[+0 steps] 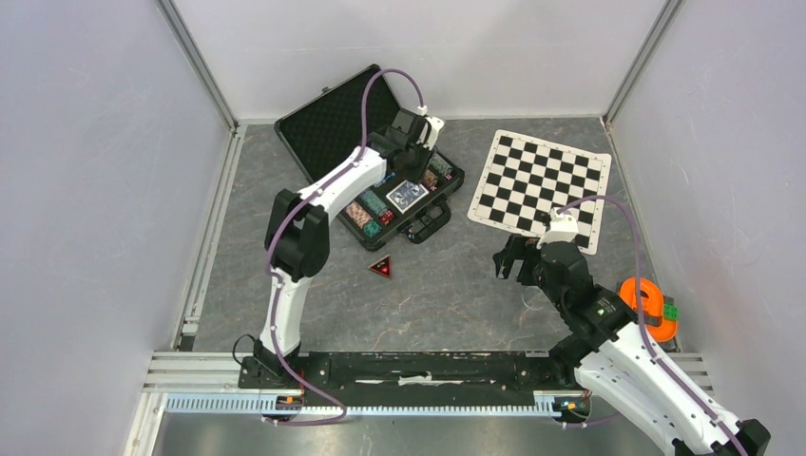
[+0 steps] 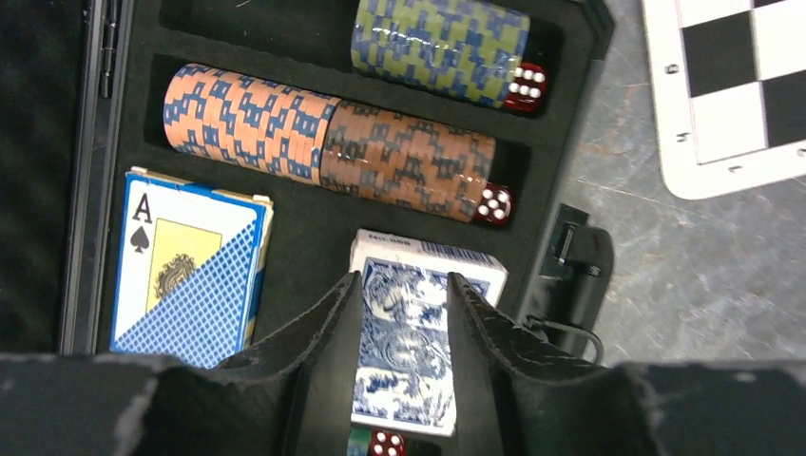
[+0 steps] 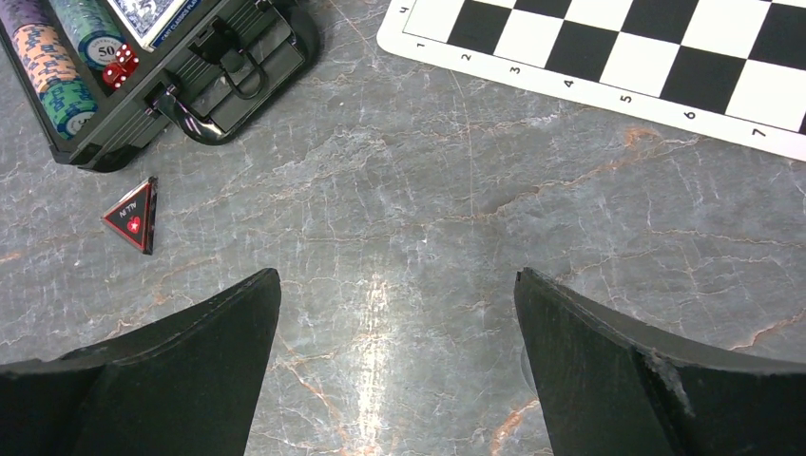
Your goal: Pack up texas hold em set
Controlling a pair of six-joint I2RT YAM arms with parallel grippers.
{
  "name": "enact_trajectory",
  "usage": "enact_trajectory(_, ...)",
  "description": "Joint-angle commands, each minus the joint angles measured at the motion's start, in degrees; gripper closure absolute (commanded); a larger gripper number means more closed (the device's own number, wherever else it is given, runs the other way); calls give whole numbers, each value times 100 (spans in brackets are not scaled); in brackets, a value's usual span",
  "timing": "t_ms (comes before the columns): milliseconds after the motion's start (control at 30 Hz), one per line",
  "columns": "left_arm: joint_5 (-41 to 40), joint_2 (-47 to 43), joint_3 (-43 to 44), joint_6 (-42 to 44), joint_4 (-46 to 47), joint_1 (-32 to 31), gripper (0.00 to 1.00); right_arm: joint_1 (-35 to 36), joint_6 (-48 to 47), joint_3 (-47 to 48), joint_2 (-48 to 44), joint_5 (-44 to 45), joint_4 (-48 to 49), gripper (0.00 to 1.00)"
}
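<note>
The black briefcase (image 1: 328, 122) lies open at the back left, its foam tray (image 2: 314, 223) holding striped chip stacks (image 2: 328, 142), red dice (image 2: 493, 204) and an ace-faced card box (image 2: 185, 266). A blue-backed card deck (image 2: 407, 351) lies in the tray. My left gripper (image 2: 404, 277) hovers over that deck with its jaws narrowed to a gap smaller than the deck's width and nothing between them. In the top view the left gripper (image 1: 418, 152) sits over the case. My right gripper (image 3: 397, 277) is wide open over bare table, seen in the top view (image 1: 508, 258) near the mat.
A red-and-black triangular marker (image 1: 381, 267) lies on the table in front of the case. The checkered chess mat (image 1: 540, 187) lies at the back right. An orange plastic object (image 1: 649, 306) rests beside the right arm. The case's handle (image 3: 233, 71) faces the table's middle.
</note>
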Motion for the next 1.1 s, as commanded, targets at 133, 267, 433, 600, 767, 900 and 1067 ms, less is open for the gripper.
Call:
enact_trajectory(133,-107,610,276,-71,-522,58,58,-3,-111,-14,34,64,225,1)
enact_trajectory(267,-355,672,99,-3,-708,58,61,-3,-122,8,47,49,218,1)
enact_trajectory(433,-382,552,95,-92,-734,54,61,-5,-104,-1,46,30,241,1)
enact_trajectory(600,-418,237,107,-336,-597,58,60,0,-83,-1,39,-25,245,1)
enact_trajectory(767,-465,-332,-381,-660,-332,58,59,-5,-111,8,18,-42,232,1)
enact_trajectory(900,-605,-623,-716,-895,-257,57,60,-5,-118,-18,66,-76,223,1)
enact_trajectory(1067,-582,-577,-968,-1012,-228,54,61,-4,-121,-51,67,-103,219,1)
